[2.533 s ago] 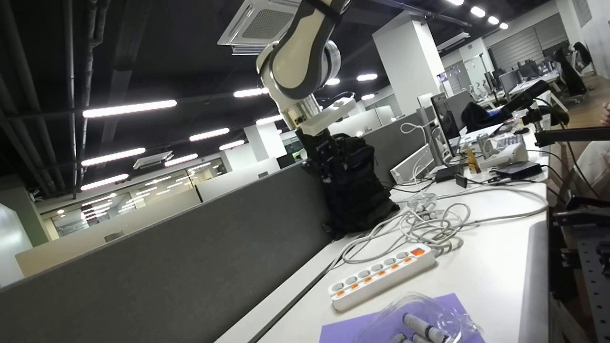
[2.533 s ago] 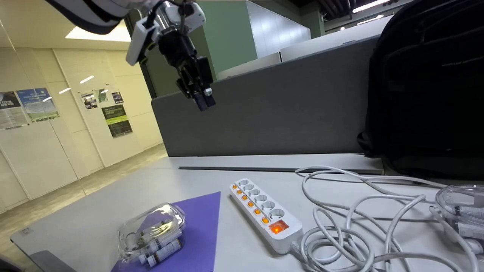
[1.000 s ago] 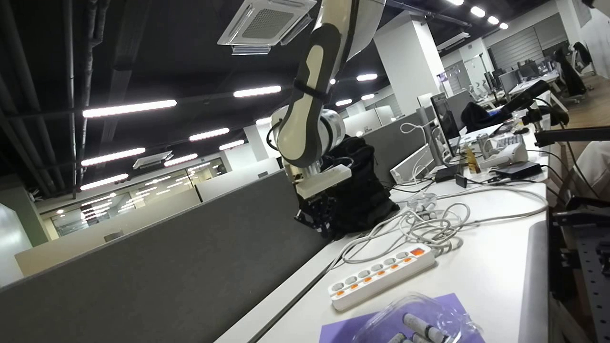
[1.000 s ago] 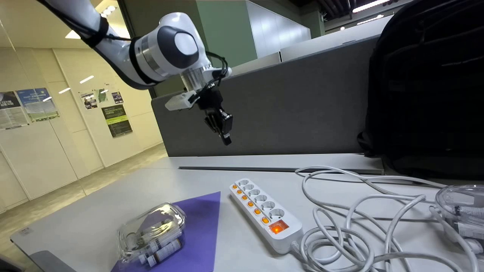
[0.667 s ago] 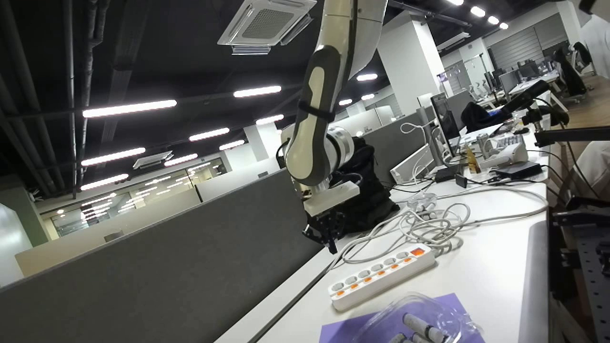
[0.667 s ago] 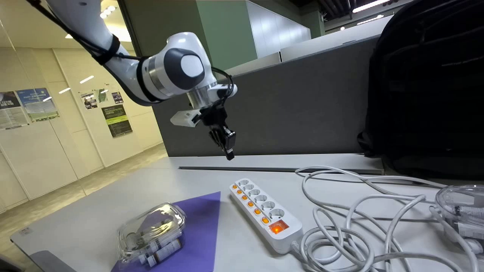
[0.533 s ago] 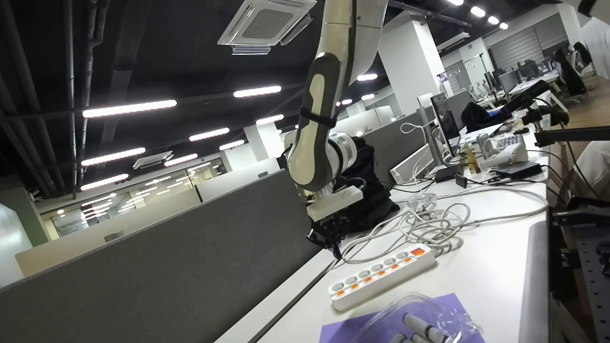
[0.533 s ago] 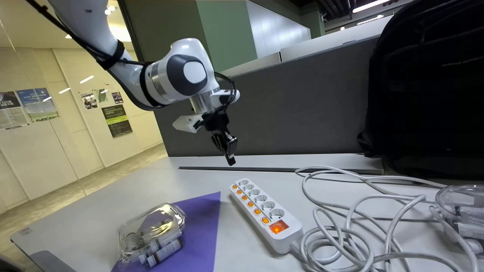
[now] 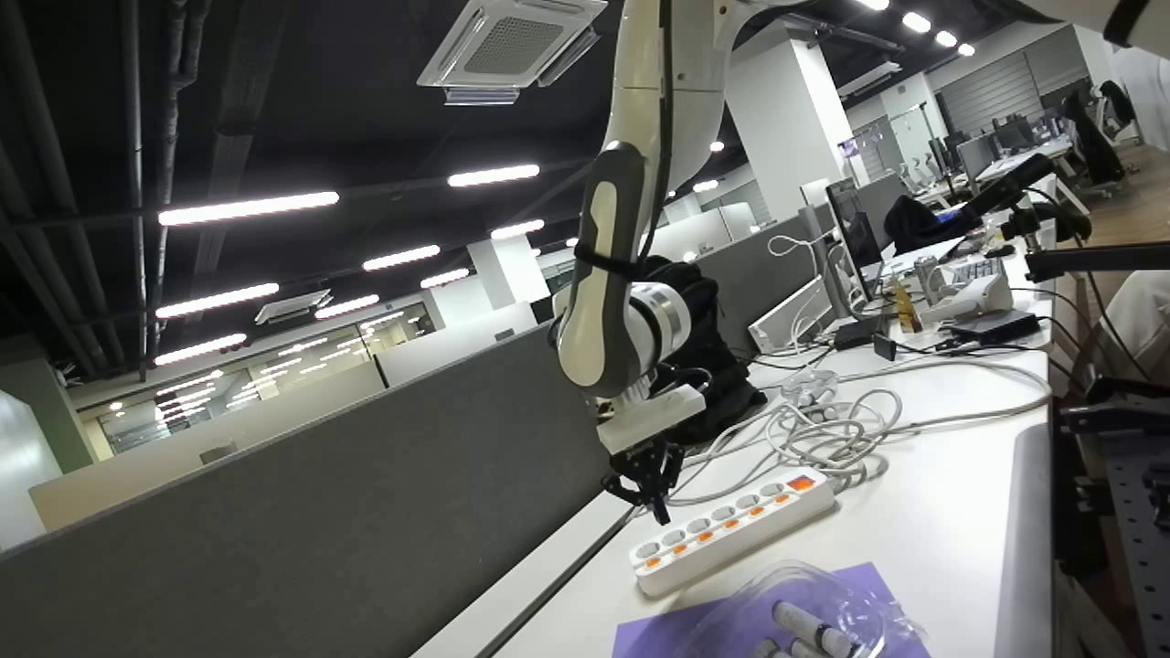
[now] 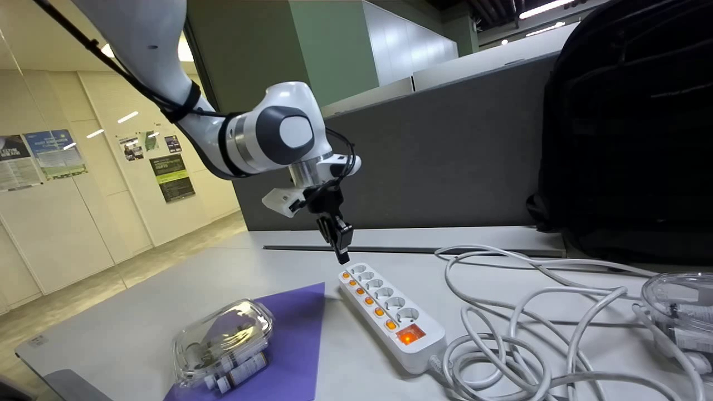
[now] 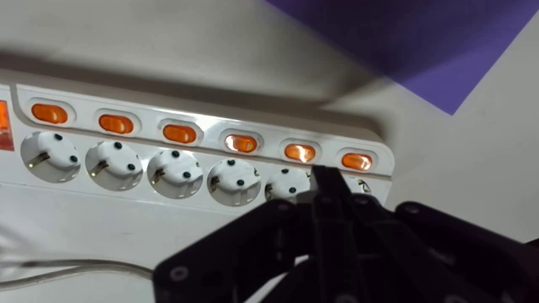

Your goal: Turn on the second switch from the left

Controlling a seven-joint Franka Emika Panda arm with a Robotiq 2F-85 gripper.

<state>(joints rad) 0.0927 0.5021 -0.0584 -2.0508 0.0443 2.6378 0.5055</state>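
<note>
The second orange rocker switch (image 10: 352, 283), counted from the left as both exterior views show the row, sits near the eleven o'clock end of a white six-socket power strip (image 10: 386, 308); whether it is lit I can't tell. At the five o'clock end the bigger main switch (image 10: 411, 335) glows red-orange. The end effector (image 10: 343, 258) hangs right by the eleven o'clock end, its fingers (image 11: 328, 176) pinched together with nothing between them; I can't make out whether it touches the strip. In the wrist view their tips lie at four o'clock from that switch, covering part of the last two sockets (image 11: 286, 181). At nine o'clock a clear clamshell box (image 10: 239, 312) rests partly on a purple sheet (image 10: 298, 328); the tubes (image 10: 245, 371) inside wear labels too small for me to read. Posters (image 10: 174, 178) off toward ten o'clock are too blurred to read. A pale cord (image 10: 607, 377) sprawls in loops over the worktop (image 10: 139, 328) at three o'clock, by a second clear container (image 10: 677, 284). A black backpack (image 10: 629, 133) stands at two o'clock, in front of the dark grey partition (image 10: 434, 161) that runs across twelve.
</note>
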